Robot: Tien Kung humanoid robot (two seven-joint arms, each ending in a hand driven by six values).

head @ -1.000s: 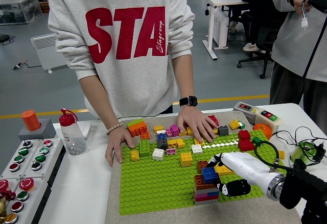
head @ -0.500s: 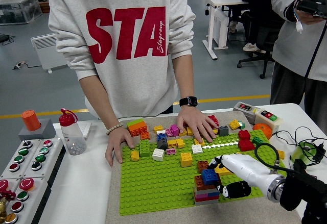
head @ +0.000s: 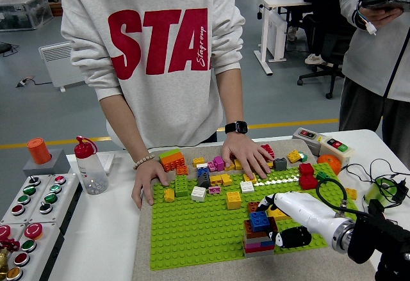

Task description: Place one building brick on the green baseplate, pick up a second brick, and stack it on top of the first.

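Observation:
The green baseplate [head: 192, 230] lies on a grey mat in the middle of the table. Near its front right stands a stack of bricks [head: 257, 241] with brown, pink and grey layers. A blue brick [head: 259, 220] sits on top of that stack. My right hand [head: 279, 219], white with black fingertips, reaches in from the lower right and is shut on the blue brick, one finger behind it and the thumb in front. A yellow brick [head: 280, 214] lies partly hidden under the hand. Several loose bricks [head: 211, 178] lie along the plate's far edge.
A person stands at the far side, one hand [head: 146, 180] resting at the plate's left edge, the other hand [head: 246, 156] on the loose bricks. A button panel [head: 32, 210] and a bottle [head: 90, 166] are at the left. A switch box [head: 323, 143] and cables [head: 378, 185] are at the right.
My right hand has shifted slightly left with the blue brick, which now sits a little further left and lower on the stack. The person's hands on the table have not moved.

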